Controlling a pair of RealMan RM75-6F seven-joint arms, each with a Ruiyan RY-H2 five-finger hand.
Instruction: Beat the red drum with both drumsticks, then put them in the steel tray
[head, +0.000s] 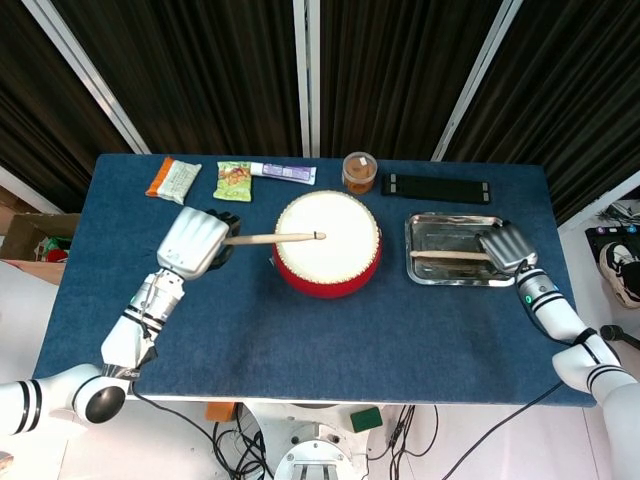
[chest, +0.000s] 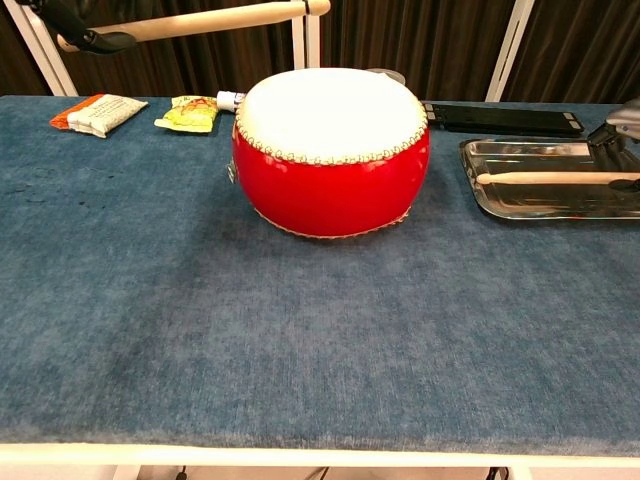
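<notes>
The table carries a blue cloth, and its near half is bare cloth in both views.

At mid-depth, left of centre, the left robot hand is raised above the table and grips the left drumstick by its butt. That stick runs level to the right, its tip over the white head of the red drum and clear of it (the chest view shows an air gap between stick and skin). The drum stands upright at the centre of the table.

To the right of the drum, just beside it but apart, sits the steel tray. The right drumstick lies inside the tray, lengthwise, tip pointing left. The right robot hand is at the tray's right end with its fingers over the stick's butt; whether it is gripping the stick or merely resting on it cannot be told from either view.

Along the far edge, left to right: an orange-and-white packet, a green snack packet, a white tube, a small jar with brown contents, and a long black bar.
</notes>
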